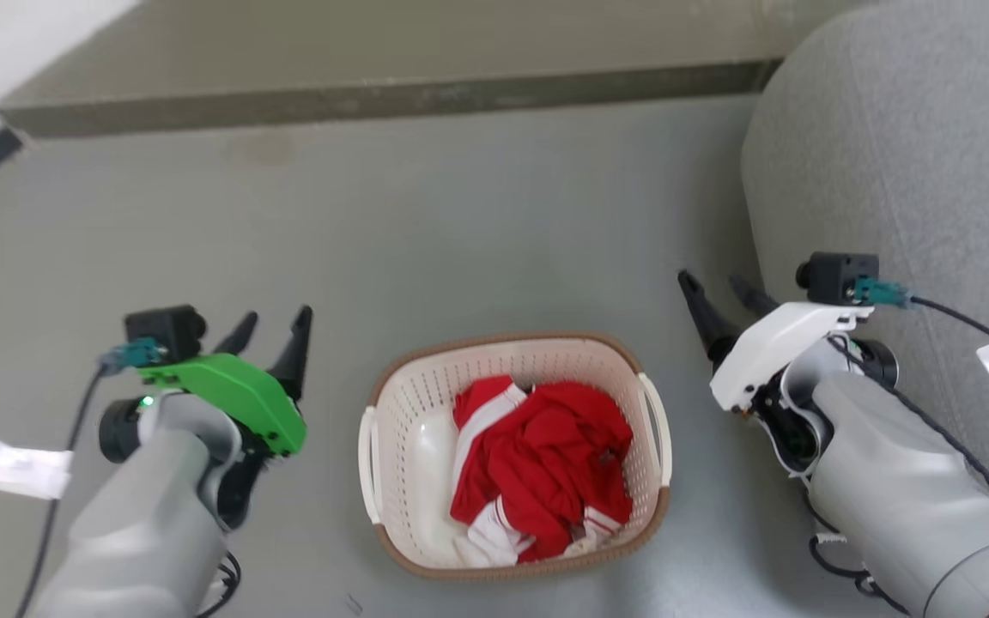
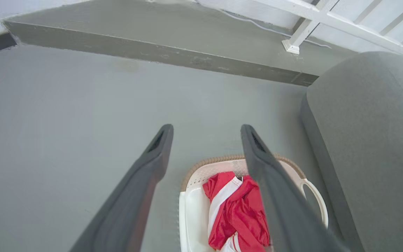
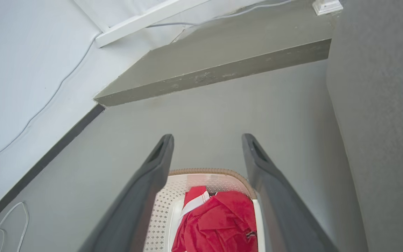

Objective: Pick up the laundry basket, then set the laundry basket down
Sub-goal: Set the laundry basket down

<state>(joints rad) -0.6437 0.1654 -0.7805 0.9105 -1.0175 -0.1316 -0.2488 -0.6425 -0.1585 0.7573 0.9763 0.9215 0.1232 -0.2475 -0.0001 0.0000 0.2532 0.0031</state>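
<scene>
The laundry basket stands on the grey floor between my two arms, cream-white and perforated, with a brown woven-look rim and a white handle on each side. Red and white clothing lies inside it. My left gripper, under its green cover, hovers open to the basket's left, apart from it. On the basket's right my right gripper, white-covered, is open too and touches nothing. Both wrist views look down on the basket between open, empty fingers.
A grey upholstered sofa rises close beside my right arm. A raised grey step runs across the far side of the floor, with a white wall at the left. White paper tags hang from the arm cables.
</scene>
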